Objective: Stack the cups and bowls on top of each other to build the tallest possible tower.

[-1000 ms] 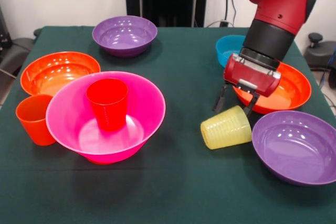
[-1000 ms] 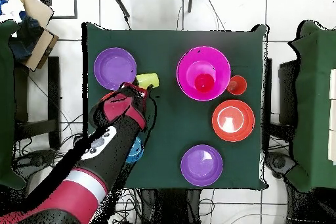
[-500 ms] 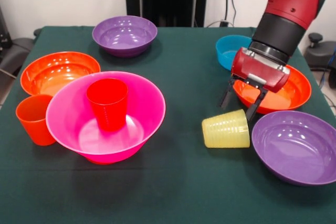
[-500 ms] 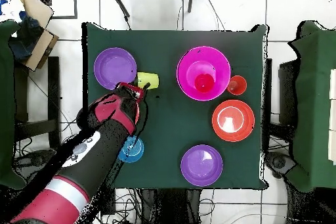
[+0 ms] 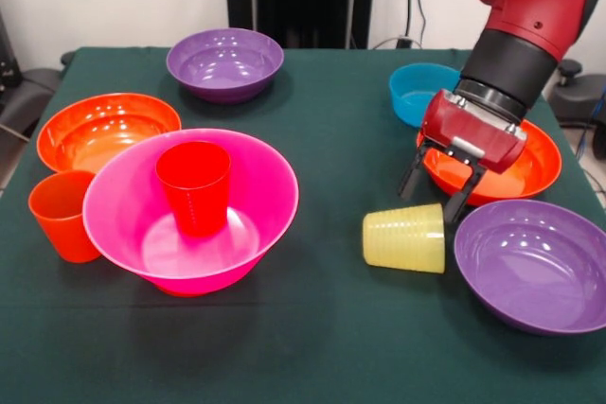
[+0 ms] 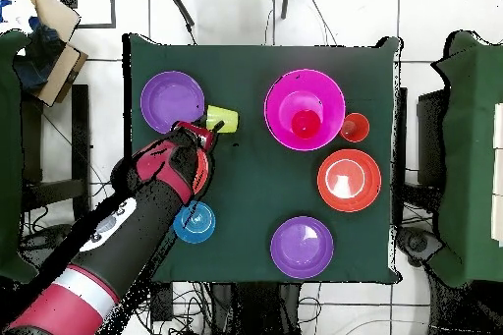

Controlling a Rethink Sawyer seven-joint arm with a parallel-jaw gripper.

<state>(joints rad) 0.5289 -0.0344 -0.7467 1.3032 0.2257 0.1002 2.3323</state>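
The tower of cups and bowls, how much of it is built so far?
Barely started. A red cup stands inside the big pink bowl; nothing else is stacked. The gripper hangs open and empty just behind the yellow cup, which lies on its side. The orange cup and the other bowls sit apart.

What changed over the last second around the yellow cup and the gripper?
The gripper lifted off the yellow cup and drew back toward the orange bowl behind it, jaws open and empty. The cup still lies flat on its side beside the purple bowl. The pink bowl with the red cup in it and the other bowls stayed put.
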